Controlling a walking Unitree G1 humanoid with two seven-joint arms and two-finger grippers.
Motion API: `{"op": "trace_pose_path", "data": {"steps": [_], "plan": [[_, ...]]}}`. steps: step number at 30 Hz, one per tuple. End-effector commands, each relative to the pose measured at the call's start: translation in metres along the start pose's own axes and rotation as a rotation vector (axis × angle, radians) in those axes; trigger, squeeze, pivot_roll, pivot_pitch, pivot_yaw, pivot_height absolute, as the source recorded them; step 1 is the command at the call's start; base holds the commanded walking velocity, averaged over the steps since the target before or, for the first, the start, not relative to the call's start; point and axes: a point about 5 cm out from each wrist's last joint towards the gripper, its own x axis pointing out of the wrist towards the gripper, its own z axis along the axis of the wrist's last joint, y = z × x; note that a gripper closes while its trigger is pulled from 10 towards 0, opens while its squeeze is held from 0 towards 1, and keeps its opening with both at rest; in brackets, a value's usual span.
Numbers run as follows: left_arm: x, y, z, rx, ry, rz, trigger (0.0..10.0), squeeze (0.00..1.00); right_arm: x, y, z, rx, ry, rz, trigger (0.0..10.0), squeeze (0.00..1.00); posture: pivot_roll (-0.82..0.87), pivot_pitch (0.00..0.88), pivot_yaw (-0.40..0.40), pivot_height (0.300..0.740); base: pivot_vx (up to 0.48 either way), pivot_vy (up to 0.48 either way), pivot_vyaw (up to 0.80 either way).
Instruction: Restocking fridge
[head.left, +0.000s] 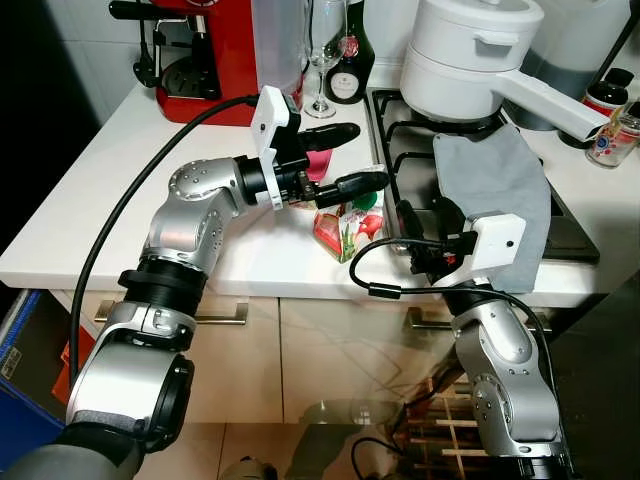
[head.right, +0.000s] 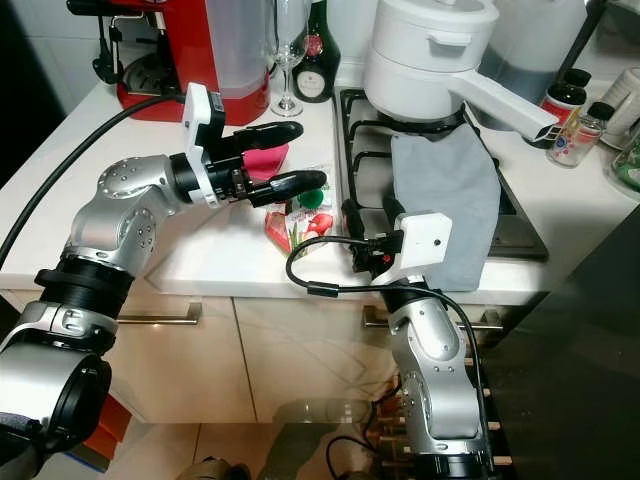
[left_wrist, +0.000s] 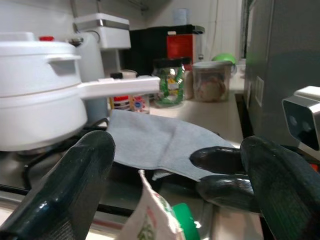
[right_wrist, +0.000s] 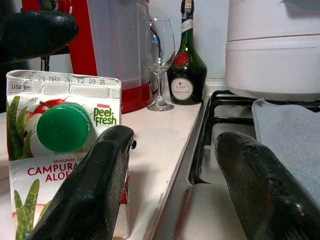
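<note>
A juice carton (head.left: 338, 228) with a green cap (right_wrist: 64, 126) stands on the white counter (head.left: 130, 180), just left of the stove. My left gripper (head.left: 350, 158) hovers open over the carton, one finger behind it and one above its cap end, with nothing held. In the left wrist view the carton's top (left_wrist: 150, 215) sits low between the two fingers (left_wrist: 80, 175). My right gripper (head.left: 408, 238) is open at the stove's front left corner, to the right of the carton and apart from it. In the right wrist view the carton stands beside one finger (right_wrist: 95, 185).
A pink object (head.left: 318, 160) lies behind the left gripper. Along the back stand a red coffee machine (head.left: 205, 50), a wine glass (head.left: 322, 60) and a dark bottle (head.left: 350, 62). A white pot (head.left: 470, 55) and a grey cloth (head.left: 495, 185) are on the stove. Jars (head.left: 612, 135) stand far right.
</note>
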Motion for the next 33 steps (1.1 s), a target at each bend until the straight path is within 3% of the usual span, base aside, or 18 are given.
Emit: {"op": "trace_pose_path", "data": {"steps": [1,12,21,22,28,30,33], "plan": [[0.001,-0.002,-0.002,0.000,0.018,-0.002,10.0,0.00,-0.002,-0.002,-0.006,0.010,0.031,-0.006,10.0,0.00,-0.05,0.000,-0.006,0.740,0.000,0.000,0.00],[0.007,0.005,-0.023,-0.102,0.047,0.090,10.0,0.00,-0.002,-0.001,-0.007,0.010,0.040,0.001,10.0,0.00,-0.06,0.000,-0.009,0.740,0.000,0.000,0.00],[0.014,0.009,-0.034,-0.128,0.073,0.163,10.0,0.00,-0.003,-0.001,-0.008,0.009,0.045,0.000,10.0,0.00,-0.07,0.000,-0.008,0.740,0.000,0.000,0.00],[0.014,0.016,-0.032,-0.110,0.069,0.250,0.0,0.00,-0.004,-0.001,-0.008,0.008,0.048,0.001,10.0,0.00,-0.07,0.000,-0.007,0.740,0.000,0.000,0.00],[0.008,0.023,-0.037,-0.137,0.054,0.362,0.0,0.00,-0.004,-0.001,-0.010,0.008,0.054,0.002,10.0,0.00,-0.06,0.000,-0.009,0.740,0.000,0.000,0.00],[0.007,0.019,-0.049,-0.227,0.018,0.417,0.0,0.00,-0.004,-0.001,-0.011,0.008,0.058,0.005,10.0,0.00,-0.06,0.000,-0.008,0.740,0.000,0.000,0.00],[0.008,0.014,-0.059,-0.247,0.029,0.437,0.0,0.00,-0.003,0.000,-0.012,0.009,0.061,0.008,10.0,0.00,-0.06,0.000,-0.009,0.740,0.000,0.000,0.00]]}}
